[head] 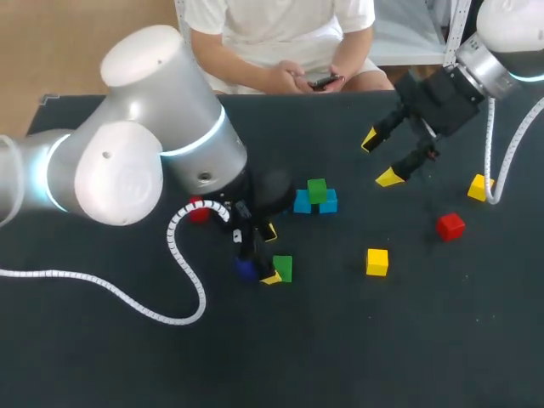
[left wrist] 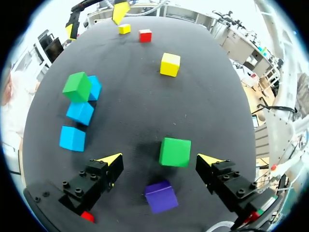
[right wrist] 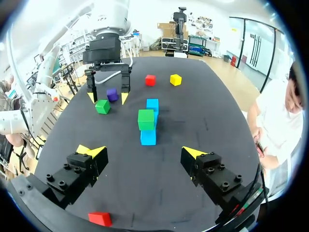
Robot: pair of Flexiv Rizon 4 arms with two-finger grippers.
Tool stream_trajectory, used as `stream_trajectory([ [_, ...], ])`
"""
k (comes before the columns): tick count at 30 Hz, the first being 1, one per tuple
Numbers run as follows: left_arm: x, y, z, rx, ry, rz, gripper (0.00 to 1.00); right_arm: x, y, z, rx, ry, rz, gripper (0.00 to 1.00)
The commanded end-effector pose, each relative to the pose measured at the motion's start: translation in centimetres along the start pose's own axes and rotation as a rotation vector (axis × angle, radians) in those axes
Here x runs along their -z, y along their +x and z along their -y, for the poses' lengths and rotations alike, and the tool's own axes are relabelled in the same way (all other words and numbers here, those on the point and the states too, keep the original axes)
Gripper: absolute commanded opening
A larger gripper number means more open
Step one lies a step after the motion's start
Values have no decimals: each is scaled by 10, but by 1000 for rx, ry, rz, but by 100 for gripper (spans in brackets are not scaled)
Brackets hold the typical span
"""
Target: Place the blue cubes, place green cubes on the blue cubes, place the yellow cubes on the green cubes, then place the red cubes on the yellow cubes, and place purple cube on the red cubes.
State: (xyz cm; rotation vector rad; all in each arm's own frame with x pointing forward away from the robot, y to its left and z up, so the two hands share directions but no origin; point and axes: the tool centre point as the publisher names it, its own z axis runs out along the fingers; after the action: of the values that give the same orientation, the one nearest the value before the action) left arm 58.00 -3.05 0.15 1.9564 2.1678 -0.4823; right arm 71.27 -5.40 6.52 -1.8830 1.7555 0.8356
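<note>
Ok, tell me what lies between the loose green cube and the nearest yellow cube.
Only bare table separates the green cube from the yellow cube; the head view shows it.

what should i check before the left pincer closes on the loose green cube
1. Left pincer open: ok.
2. Loose green cube between its fingers: ok, though nearer one finger.
3. Pincer low enough to grip: not yet.
4. Purple cube not touching the fingers: ok, but close to the green one.
5. Blue cubes set together, stacked green cube on them: ok.
6. Right pincer open, away from the stack: ok.
</note>
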Motion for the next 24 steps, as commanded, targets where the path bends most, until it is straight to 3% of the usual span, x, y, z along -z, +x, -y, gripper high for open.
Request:
stream_trajectory([
  [1, -3, -3, -2, 25, -7, -5, 100, 0, 0, -1, 0, 2, 1, 100],
  [24, -14, 2, -10, 13, 11, -11, 100, 0, 0, -1, 0, 2, 1, 100],
])
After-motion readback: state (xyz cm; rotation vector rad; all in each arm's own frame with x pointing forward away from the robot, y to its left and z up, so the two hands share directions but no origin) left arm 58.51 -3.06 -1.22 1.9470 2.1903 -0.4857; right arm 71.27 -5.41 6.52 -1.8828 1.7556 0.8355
